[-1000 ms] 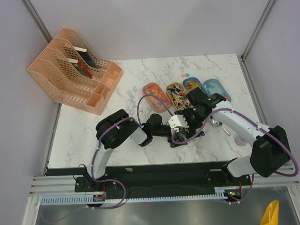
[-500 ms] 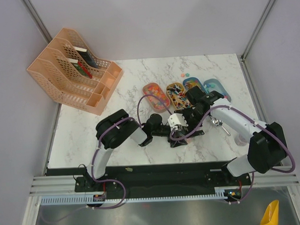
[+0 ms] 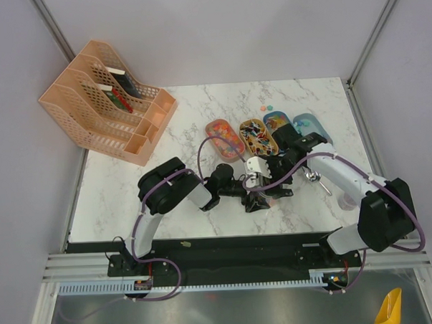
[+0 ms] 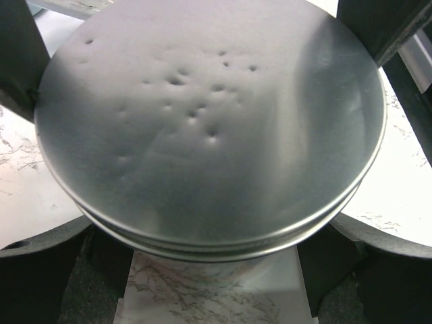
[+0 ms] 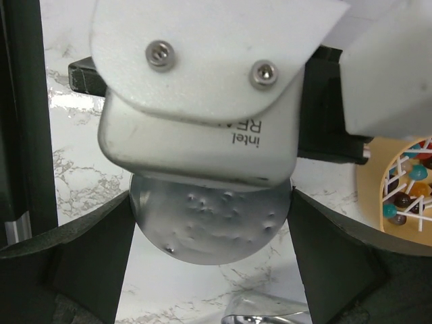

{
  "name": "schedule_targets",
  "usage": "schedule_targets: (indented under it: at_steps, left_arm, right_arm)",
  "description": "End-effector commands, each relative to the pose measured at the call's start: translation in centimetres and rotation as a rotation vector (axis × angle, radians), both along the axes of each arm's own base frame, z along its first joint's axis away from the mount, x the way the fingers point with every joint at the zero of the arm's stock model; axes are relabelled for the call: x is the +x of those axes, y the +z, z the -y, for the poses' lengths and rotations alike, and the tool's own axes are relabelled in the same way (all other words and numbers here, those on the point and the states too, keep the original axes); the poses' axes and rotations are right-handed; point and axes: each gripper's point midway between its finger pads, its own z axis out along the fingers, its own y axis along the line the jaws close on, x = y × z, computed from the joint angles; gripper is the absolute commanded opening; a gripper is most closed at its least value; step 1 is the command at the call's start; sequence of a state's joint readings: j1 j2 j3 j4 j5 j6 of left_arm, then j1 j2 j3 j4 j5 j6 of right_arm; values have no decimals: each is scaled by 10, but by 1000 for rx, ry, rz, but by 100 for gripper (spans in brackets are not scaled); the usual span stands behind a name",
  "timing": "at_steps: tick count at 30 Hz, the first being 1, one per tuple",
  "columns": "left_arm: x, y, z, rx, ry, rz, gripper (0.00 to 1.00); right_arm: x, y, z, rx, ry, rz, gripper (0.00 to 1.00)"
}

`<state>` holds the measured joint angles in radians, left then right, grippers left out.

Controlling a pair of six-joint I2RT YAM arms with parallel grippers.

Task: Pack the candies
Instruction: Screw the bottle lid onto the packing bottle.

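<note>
The candies lie in oval trays at the back: an orange tray, a second tray of dark wrapped pieces and two blue ones. Some candies show at the right edge of the right wrist view. My left gripper is shut on a small clear jar, whose dented grey lid fills the left wrist view. My right gripper is over the same jar, with a finger against each side of the lid. The left wrist camera housing hides the lid's far half.
A peach file organiser stands at the back left. A few loose candies lie behind the trays. A shiny metal object lies right of the grippers, and it also shows in the right wrist view. A small pink item lies near the right arm.
My right gripper has stayed over the jar, and its fingers have come onto the lid. The left gripper has stayed put, still holding the jar.
</note>
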<state>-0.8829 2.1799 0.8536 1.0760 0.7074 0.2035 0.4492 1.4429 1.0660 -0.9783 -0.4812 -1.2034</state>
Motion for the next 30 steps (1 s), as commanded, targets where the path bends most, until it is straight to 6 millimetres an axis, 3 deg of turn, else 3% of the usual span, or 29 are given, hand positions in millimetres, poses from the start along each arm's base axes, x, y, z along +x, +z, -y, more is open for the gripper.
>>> schedule_targets:
  at_steps: [1, 10, 13, 15, 16, 18, 20, 28, 29, 30]
  left_arm:
    - [-18, -101, -52, 340, 130, -259, 2]
    - [-18, -103, -52, 349, 130, -264, 2]
    - [-17, -104, -52, 357, 130, -268, 2]
    - [-17, -105, -53, 363, 129, -270, 4]
    - [-17, -105, -53, 373, 129, -278, 13]
    - [-19, -106, -52, 380, 120, -284, 21]
    - [-20, -106, -54, 387, 116, -290, 34]
    - [-34, -98, -64, 421, 67, -304, 61]
    - [-38, -93, -66, 418, 55, -305, 99]
    - [-40, -91, -67, 420, 48, -310, 100]
  right_arm:
    - [-40, -30, 23, -96, -138, -194, 52]
    - [-53, -27, 21, -68, -265, -246, 51]
    - [-49, -26, 22, -73, -258, -219, 57]
    - [-44, -26, 25, -88, -251, -198, 72]
    - [-40, -25, 25, -94, -239, -179, 79]
    - [-35, -22, 25, -94, -227, -156, 98]
    - [-29, -17, 24, -87, -215, -121, 98]
    - [-10, -1, 24, -78, -231, -52, 98]
    - [-8, 1, 23, -73, -233, -44, 98]
    - [-7, 2, 23, -72, -236, -40, 98]
